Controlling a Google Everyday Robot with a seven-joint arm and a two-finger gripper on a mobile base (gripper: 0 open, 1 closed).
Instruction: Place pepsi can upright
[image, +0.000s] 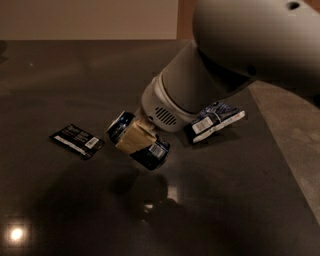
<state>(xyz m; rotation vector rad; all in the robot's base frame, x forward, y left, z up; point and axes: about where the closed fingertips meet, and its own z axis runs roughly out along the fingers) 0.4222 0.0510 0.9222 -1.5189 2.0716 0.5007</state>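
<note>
Blue pepsi can (153, 153) tilted above dark table (60, 205), pincer (133, 139) clamped around its middle.

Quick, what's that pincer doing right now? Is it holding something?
Pincer: closed on the pepsi can, holding it tilted above the dark table.

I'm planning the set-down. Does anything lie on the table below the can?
Nothing visible does. The end effector holds the can tilted above bare table; the packet lies left and the bag right, both off that spot.
</note>
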